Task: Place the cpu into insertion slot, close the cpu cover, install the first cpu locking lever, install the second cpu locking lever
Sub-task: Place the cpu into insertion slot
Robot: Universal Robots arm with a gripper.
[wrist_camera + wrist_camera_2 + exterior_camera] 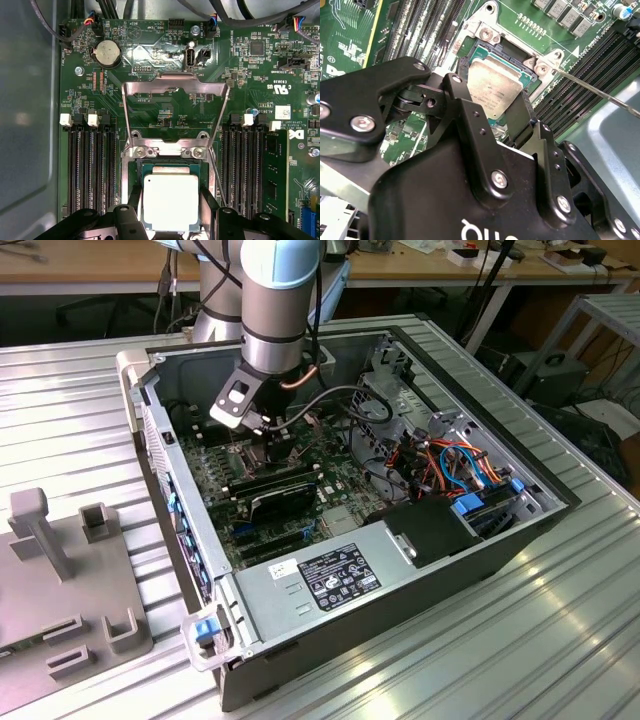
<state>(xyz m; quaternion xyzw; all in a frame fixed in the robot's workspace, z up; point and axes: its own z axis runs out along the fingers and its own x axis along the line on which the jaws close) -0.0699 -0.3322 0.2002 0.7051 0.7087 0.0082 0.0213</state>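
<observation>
Arm is down inside the open computer case [300, 635], which sits on the ribbed metal table [560, 640]. In the exterior view the claw [268, 432] hangs low over the green circuit board [215, 475], toward the back of the case.

In the first wrist view the black fingers [134, 202] flank the cpu [170, 200] and press on two opposite edges, so I read the claw as clamped on the chip. Its dull silver face is up. The cpu lies squarely over the insertion slot [505, 50]. I cannot tell whether it is fully seated or just above the slot.

The cpu cover [175, 86] is swung open, standing up from its hinge at the socket edge farthest from the claw, with board showing through its cut-out centre. A thin lever rod [600, 92] juts out free from one socket corner. Long black memory slots [90, 165] run along both sides of the socket.

A grey fixture plate [70, 580] lies on the table at the exterior view's left, well apart from the case.
</observation>
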